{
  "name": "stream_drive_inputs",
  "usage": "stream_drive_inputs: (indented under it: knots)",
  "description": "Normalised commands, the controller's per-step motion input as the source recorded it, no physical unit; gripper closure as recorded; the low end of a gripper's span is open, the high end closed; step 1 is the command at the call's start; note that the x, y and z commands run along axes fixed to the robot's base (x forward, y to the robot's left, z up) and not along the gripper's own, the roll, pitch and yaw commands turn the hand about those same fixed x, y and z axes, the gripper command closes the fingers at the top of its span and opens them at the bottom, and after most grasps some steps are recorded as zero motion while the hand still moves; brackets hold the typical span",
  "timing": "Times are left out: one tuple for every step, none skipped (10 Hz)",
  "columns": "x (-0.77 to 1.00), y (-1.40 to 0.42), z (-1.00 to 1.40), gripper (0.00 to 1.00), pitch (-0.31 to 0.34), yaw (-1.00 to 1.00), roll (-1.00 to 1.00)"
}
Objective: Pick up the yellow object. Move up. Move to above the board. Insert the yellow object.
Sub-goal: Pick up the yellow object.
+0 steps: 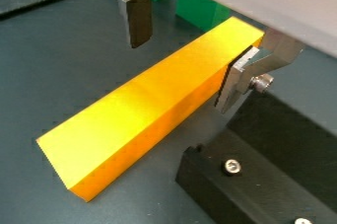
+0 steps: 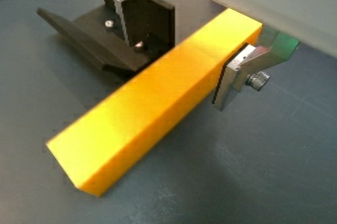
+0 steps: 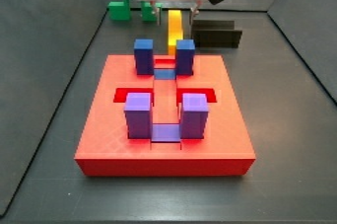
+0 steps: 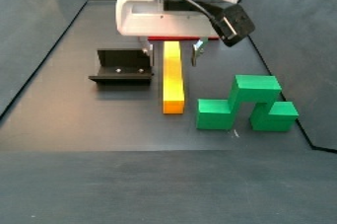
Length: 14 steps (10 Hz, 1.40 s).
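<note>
Nearest you in a side view sits the board (image 3: pixel 165 119), red, its blue-purple posts (image 3: pixel 140 116) upright, flat on the dark floor (image 3: pixel 53 119). Beyond its far edge lies the yellow object (image 3: pixel 174 26), lengthwise toward the back wall. Your gripper (image 1: pixel 184 45) is down over the bar's middle, jaws spread, one finger (image 1: pixel 136 16) apart from the bar, the other beside it. Right of the bar stands the fixture (image 3: pixel 218 35), at the back left the green blocks (image 3: pixel 129 7).
</note>
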Motion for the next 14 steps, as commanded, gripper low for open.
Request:
stream_drive_inputs:
  knots:
    - [-0.07, 0.09, -0.18, 0.00, -0.227, 0.00, -0.39]
    - [-0.03, 0.10, -0.18, 0.00, -0.213, 0.00, -0.40]
    - [-0.05, 0.07, -0.18, 0.00, -0.211, 0.00, -0.34]
    - [0.00, 0.03, -0.18, 0.00, -0.189, 0.00, -0.28]
    - [0.00, -0.02, -0.19, 0.00, -0.110, 0.00, -0.07]
    - [0.00, -0.11, -0.26, 0.00, -0.021, 0.00, 0.02]
    - [0.00, -0.03, -0.27, 0.00, -0.003, 0.00, 0.06]
    - [0.00, 0.00, -0.22, 0.00, 0.000, -0.03, 0.02]
    - [0.00, 0.00, -0.13, 0.00, -0.021, -0.05, -0.02]
    - [0.00, 0.00, -0.07, 0.00, -0.009, -0.03, 0.00]
    - [0.00, 0.00, 0.00, 0.00, 0.000, 0.00, 0.00]
    - [0.00, 0.00, 0.00, 1.00, 0.000, 0.00, 0.00]
    - [0.00, 0.00, 0.00, 1.00, 0.000, 0.00, 0.00]
    - [0.00, 0.00, 0.00, 1.00, 0.000, 0.00, 0.00]
